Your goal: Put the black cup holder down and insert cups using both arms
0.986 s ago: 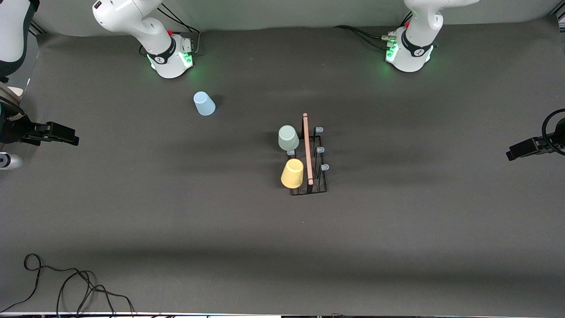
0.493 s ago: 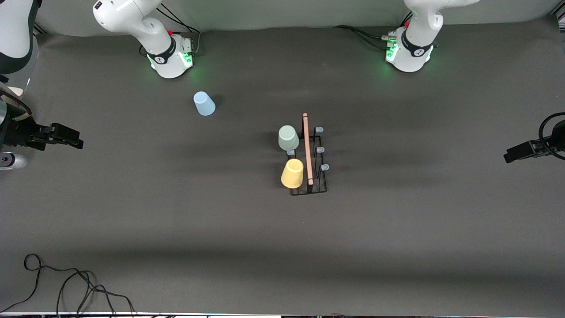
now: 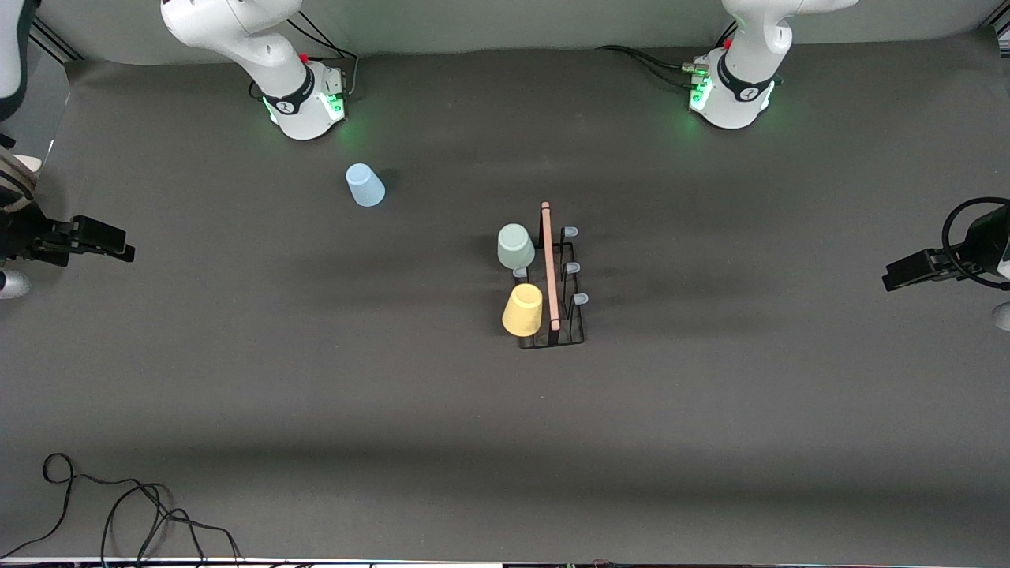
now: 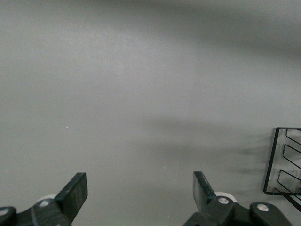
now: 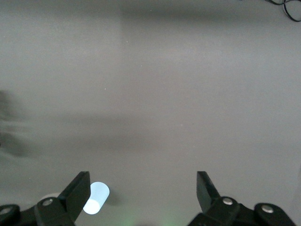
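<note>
The black cup holder [image 3: 551,285] stands mid-table, its wooden handle [image 3: 549,264] on top. Two cups sit upside down on pegs on the side toward the right arm's end: the grey-green cup [image 3: 515,246] farther from the front camera, the yellow cup [image 3: 522,309] nearer, with one bare peg [image 3: 520,272] between them. Three more bare pegs line the holder's side toward the left arm's end. The blue cup [image 3: 364,185] stands well apart from the holder, farther from the camera, toward the right arm's base.

The right gripper [image 3: 118,250] hangs at its arm's end of the table, fingers spread wide, holding nothing. The left gripper [image 3: 895,278] hangs at its own end — equally wide open and empty.

The blue cup is likely next. The right arm is closest to it; grip its wall squarely and keep it upside down so it drops straight over a free peg.
</note>
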`<move>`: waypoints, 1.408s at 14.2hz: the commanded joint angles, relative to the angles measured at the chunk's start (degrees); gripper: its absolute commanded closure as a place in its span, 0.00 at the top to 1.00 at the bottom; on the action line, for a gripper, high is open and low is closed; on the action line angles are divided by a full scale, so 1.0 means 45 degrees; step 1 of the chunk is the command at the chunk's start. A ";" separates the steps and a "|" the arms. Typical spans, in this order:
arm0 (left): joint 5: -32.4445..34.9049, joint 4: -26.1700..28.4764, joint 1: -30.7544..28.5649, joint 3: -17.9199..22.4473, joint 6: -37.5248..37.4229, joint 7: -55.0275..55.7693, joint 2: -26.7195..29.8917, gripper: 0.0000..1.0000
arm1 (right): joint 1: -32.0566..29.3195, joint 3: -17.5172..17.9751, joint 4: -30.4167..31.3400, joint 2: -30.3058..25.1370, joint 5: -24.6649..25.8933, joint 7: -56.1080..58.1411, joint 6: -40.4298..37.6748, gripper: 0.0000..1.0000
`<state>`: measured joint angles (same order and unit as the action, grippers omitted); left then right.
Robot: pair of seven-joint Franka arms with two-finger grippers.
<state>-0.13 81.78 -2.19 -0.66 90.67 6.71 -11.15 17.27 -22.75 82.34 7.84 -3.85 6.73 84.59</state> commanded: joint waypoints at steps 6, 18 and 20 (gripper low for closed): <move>0.0069 -0.0087 0.0369 -0.0108 -0.0500 0.0422 0.0310 1.00 | -0.2549 0.3296 0.2715 -0.2110 0.0601 -0.0675 0.1552 1.00; 0.0147 -0.0146 0.0370 -0.0069 -0.0539 0.0463 0.0233 1.00 | -0.2510 0.3258 0.1861 -0.1508 0.0640 -0.0948 0.1517 1.00; 0.0147 -0.0165 0.0350 -0.0030 -0.0539 0.0404 0.0232 1.00 | -0.2471 0.3258 0.1956 -0.1565 0.0659 -0.0948 0.1516 1.00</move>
<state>-0.06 81.67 -0.82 -1.17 89.45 8.25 -10.34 6.30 -8.55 93.73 -0.86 -2.12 3.82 93.05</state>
